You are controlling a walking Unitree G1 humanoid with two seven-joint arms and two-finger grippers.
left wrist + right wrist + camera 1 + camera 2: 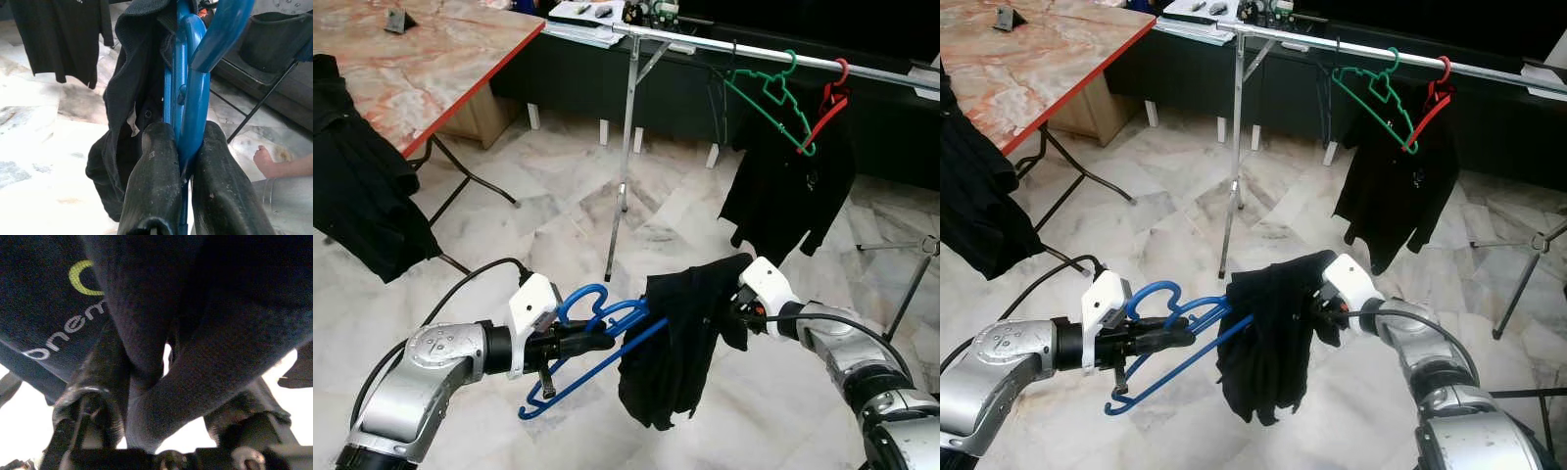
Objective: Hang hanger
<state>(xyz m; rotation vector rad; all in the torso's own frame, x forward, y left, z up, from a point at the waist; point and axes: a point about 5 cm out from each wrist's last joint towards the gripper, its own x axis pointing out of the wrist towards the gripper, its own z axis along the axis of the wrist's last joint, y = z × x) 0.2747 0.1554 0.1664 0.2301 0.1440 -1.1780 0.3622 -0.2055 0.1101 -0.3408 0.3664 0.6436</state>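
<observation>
A blue plastic hanger (597, 318) is held low in front of me, my left gripper (600, 341) shut on it near its hook. In the left wrist view both black fingers (151, 181) clamp the blue bar (195, 98). A black garment (677, 345) is draped over the hanger's far end and hangs down. My right gripper (736, 311) is shut on the garment's upper edge; the right wrist view has dark fabric (161, 382) pinched between its fingers (98, 382). The metal clothes rail (754, 51) stands ahead, above and beyond both grippers.
On the rail hang a green hanger (773, 93) and a red hanger (827, 108) carrying a black shirt (783, 196). A marble-topped table (421, 59) with black cloth (357, 196) draped on it stands left. A person's foot (266, 161) rests on the floor.
</observation>
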